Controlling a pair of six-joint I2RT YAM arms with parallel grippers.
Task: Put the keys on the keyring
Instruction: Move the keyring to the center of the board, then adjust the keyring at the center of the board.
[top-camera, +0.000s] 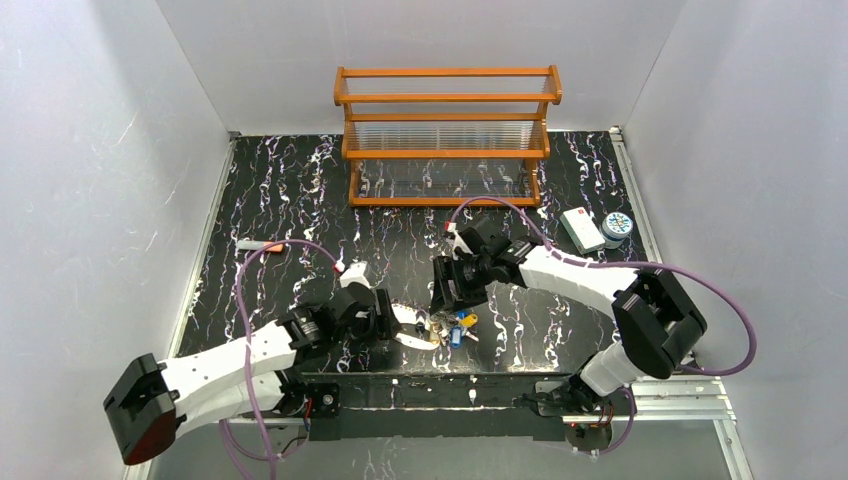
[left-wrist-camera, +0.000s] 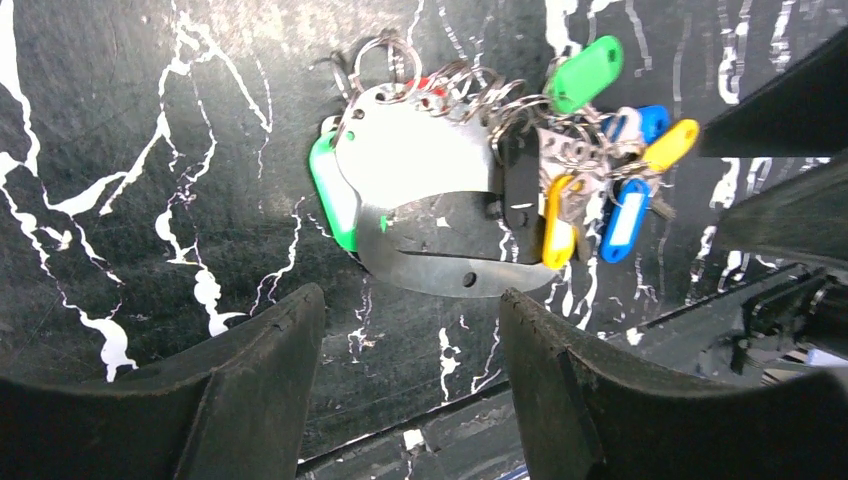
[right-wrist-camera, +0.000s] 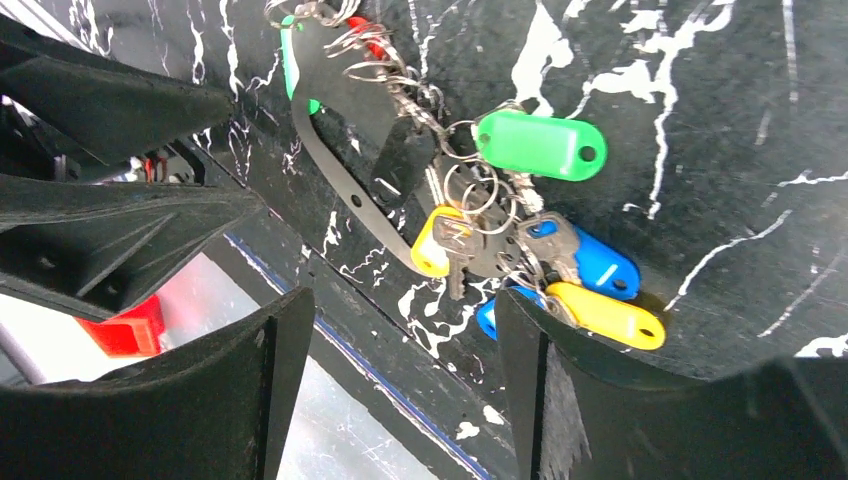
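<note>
Your left end effector (left-wrist-camera: 410, 310) and right end effector (right-wrist-camera: 400, 310) both stand apart and hold nothing. The keys (left-wrist-camera: 590, 190) lie bunched against the keyring (left-wrist-camera: 410, 150) on the bench (left-wrist-camera: 150, 120), between them. Next, I think, you need to pinch the keyring and hold it steady.

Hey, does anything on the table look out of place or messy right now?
Nothing spilled or damaged. The keys lie tangled in a heap with the keyring, close to the table's near edge.
</note>
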